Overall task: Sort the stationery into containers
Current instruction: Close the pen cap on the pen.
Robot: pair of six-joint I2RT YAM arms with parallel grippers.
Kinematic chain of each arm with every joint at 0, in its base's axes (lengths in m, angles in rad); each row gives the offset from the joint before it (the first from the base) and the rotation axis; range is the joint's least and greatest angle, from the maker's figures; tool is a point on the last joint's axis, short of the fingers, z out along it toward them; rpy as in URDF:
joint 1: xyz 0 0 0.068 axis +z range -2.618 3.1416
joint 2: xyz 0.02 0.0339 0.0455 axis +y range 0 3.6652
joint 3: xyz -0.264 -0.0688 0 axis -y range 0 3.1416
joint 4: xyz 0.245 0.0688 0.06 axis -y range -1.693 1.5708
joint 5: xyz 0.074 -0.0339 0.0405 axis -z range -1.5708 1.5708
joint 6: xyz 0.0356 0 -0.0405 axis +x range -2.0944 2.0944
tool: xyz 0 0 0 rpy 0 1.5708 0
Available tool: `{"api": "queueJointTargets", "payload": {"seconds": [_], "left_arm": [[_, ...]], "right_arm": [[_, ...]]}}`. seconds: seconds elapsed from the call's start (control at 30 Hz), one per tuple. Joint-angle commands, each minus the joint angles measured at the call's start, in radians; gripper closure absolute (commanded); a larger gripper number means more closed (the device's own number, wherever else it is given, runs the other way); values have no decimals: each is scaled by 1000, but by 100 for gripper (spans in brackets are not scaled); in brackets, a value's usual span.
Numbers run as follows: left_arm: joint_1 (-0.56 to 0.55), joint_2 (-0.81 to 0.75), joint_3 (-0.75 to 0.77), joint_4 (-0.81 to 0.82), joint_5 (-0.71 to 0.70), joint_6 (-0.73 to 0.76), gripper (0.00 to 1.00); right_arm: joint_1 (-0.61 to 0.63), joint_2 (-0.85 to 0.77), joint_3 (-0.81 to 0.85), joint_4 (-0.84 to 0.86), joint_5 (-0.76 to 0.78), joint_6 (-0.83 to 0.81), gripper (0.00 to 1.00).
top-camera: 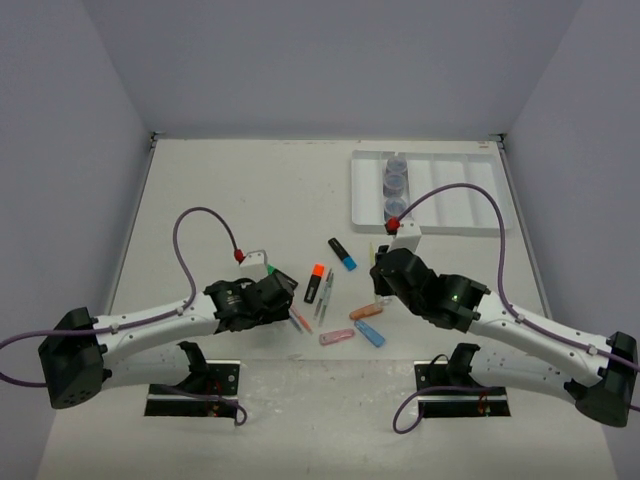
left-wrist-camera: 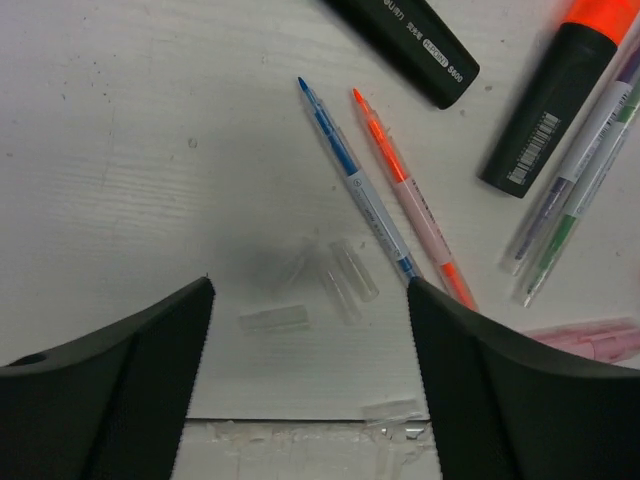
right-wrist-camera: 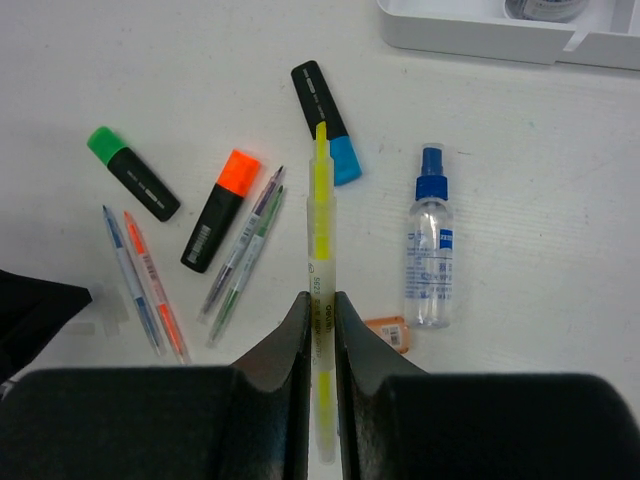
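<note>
Yellow pen (right-wrist-camera: 321, 230) sits clenched in your right gripper (right-wrist-camera: 321, 300), plain only in its wrist view; your left gripper (left-wrist-camera: 310, 288) gapes wide, blue pen (left-wrist-camera: 355, 190) just ahead.

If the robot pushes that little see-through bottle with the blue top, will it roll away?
Probably. The bottle lies on its side and its body looks round, so a sideways nudge would likely roll it. It looks like small clear plastic, so it is probably light. Its smooth sides might slip between jaws.

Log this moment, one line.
left gripper: open, empty | right gripper: shut on yellow pen | tray: three jars inside | highlighters: outside tray
</note>
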Motion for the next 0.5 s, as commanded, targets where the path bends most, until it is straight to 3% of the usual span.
{"api": "queueJointTargets", "payload": {"seconds": [0.0, 0.1, 0.3, 0.47], "left_arm": [[-24, 41, 57, -91, -130, -91, 39], [-24, 21, 37, -70, -122, -74, 57], [15, 39, 24, 37, -48, 88, 58], [69, 61, 6, 88, 43, 193, 66]], "right_arm": [[5, -13, -18, -6, 3, -30, 100], [4, -12, -29, 3, 2, -35, 100], [4, 12, -25, 16, -3, -45, 100], [3, 23, -23, 11, -7, -47, 100]]}}
